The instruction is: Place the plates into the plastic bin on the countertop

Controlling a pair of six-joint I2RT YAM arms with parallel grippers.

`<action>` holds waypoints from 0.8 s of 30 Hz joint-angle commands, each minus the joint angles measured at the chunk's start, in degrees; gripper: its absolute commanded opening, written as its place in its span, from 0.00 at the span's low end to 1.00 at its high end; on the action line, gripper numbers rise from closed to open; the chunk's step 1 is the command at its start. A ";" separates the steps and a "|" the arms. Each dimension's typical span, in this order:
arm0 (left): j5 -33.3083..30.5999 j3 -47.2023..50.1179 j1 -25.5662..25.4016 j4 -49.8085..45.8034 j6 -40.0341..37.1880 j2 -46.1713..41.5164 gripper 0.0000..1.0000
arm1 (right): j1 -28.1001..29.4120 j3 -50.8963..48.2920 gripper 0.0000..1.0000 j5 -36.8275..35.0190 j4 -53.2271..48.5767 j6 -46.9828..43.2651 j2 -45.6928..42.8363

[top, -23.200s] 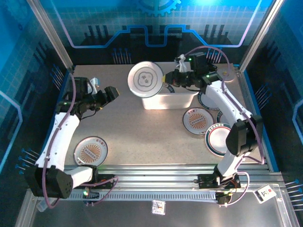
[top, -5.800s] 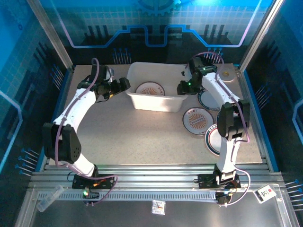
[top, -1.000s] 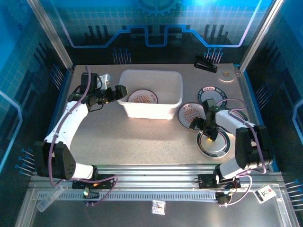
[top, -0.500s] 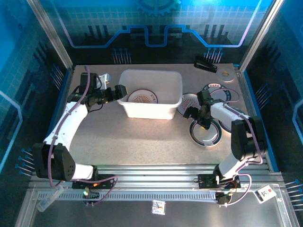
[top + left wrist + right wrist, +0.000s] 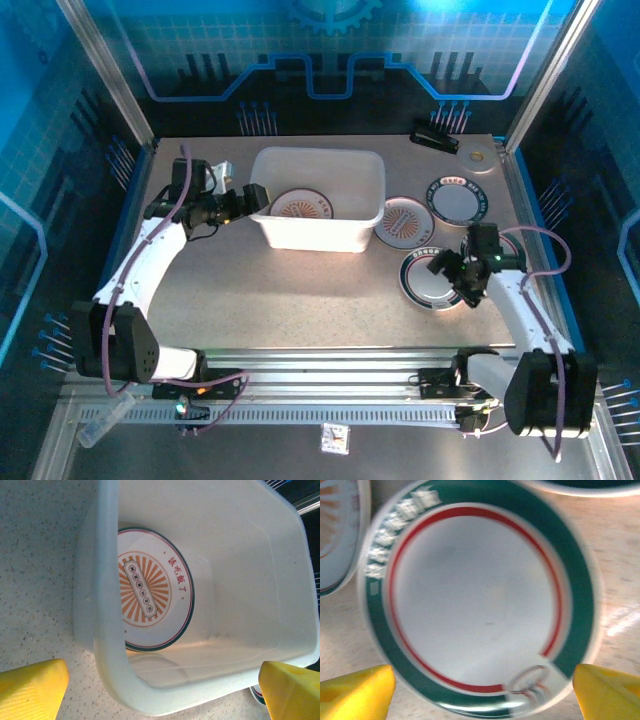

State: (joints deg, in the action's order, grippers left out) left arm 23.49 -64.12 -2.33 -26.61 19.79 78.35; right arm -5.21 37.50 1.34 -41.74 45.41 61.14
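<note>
The right gripper (image 5: 448, 268) hovered, spread wide, over a green-rimmed plate (image 5: 480, 605) (pick-up step); next it needed to close on the rim. The left gripper (image 5: 250, 200) gaped beside the bin (image 5: 320, 235).

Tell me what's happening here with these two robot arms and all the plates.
Two arms are moving plates into the plastic bin. One sunburst-patterned plate already lies inside it. The left gripper sits at the bin's left end with its jaws open, holding nothing. The right gripper hovers over a green-rimmed plate on the countertop, jaws open on either side of it, not yet gripping. More plates wait to the right of the bin.
</note>
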 commanded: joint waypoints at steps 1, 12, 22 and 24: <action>1.46 1.31 0.46 1.01 1.48 -1.70 0.99 | -6.21 -3.41 0.91 3.37 -3.28 -1.83 -2.70; 1.15 2.63 0.39 1.21 1.87 -3.04 0.98 | -11.49 -8.04 0.80 8.09 3.92 -2.43 0.42; 0.43 3.90 0.39 1.45 2.49 -3.29 0.98 | -11.49 -10.27 0.68 10.35 11.13 -0.69 2.12; 0.35 3.93 0.39 1.46 2.46 -3.05 0.99 | -11.43 -10.58 0.66 10.43 11.96 -0.59 2.55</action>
State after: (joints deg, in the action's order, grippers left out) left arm 23.44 -61.19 -2.35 -26.22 21.08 76.44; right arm -16.21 27.86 10.57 -32.03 44.10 63.09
